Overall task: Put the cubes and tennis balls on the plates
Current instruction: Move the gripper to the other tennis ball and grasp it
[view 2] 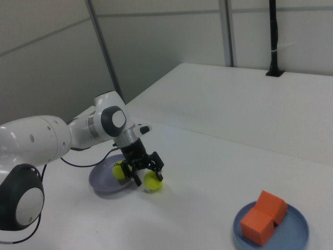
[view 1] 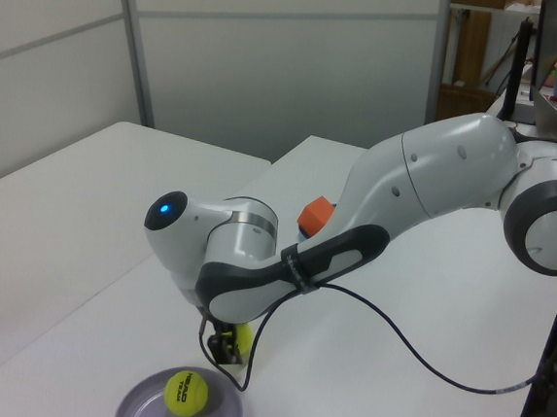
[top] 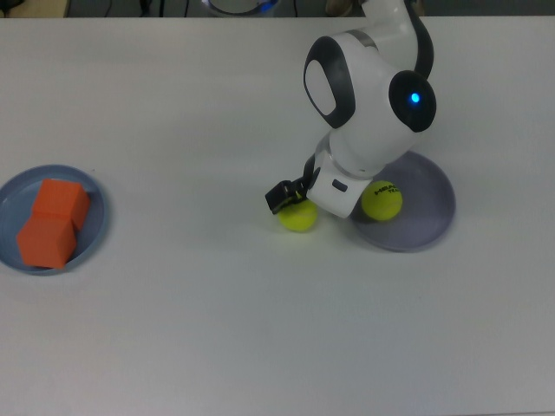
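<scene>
One tennis ball [top: 299, 217] lies on the table just off the lavender plate [top: 429, 212]. My gripper [top: 290, 201] is low over this ball and open, a finger on either side of it [view 2: 152, 180]. In the left view the gripper [view 1: 223, 345] hides most of that ball [view 1: 241, 336]. The second tennis ball [top: 381, 201], printed with black letters, rests on the lavender plate [view 2: 101, 182]. Two orange cubes [top: 61, 201] [top: 45, 243] sit together on the blue plate [top: 95, 221] at the top view's far left.
The white arm [top: 368, 95] reaches in from the top view's upper edge and overhangs the lavender plate's near rim. A black cable [view 1: 393, 350] loops from the arm over the table. Bare white table lies between the two plates.
</scene>
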Robot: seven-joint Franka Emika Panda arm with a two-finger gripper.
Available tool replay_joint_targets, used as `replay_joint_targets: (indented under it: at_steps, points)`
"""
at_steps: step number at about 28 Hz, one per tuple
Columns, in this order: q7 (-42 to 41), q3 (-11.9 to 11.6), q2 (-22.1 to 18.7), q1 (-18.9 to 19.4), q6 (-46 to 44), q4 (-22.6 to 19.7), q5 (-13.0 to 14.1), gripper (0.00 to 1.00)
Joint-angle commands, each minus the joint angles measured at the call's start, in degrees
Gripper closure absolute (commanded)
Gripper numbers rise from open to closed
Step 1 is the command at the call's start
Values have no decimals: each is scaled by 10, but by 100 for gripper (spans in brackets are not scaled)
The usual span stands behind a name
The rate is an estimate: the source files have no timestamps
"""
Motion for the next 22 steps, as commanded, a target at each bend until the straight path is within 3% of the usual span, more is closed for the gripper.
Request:
replay_joint_targets:
  at_steps: [1, 3, 6, 8, 10, 12, 14, 15, 17, 22]
  points:
    - [11, -3, -5, 2, 47, -8, -19, 0]
    - [11, -2, -3, 3, 53, -8, -28, 1]
    - [10, -2, -2, 3, 51, -9, -36, 33]
    - [10, -2, -2, 3, 48, -11, -36, 35]
    - [7, -2, -2, 3, 47, -16, -37, 47]
    - [5, -2, -2, 3, 46, -17, -37, 51]
    - [5, -2, -2, 3, 46, -17, -37, 64]
    - [5, -2, -2, 3, 46, -17, -37, 80]
    - [6, -2, -2, 4, 47, -14, -36, 100]
    - [12, 2, -15, 3, 51, -8, -27, 100]
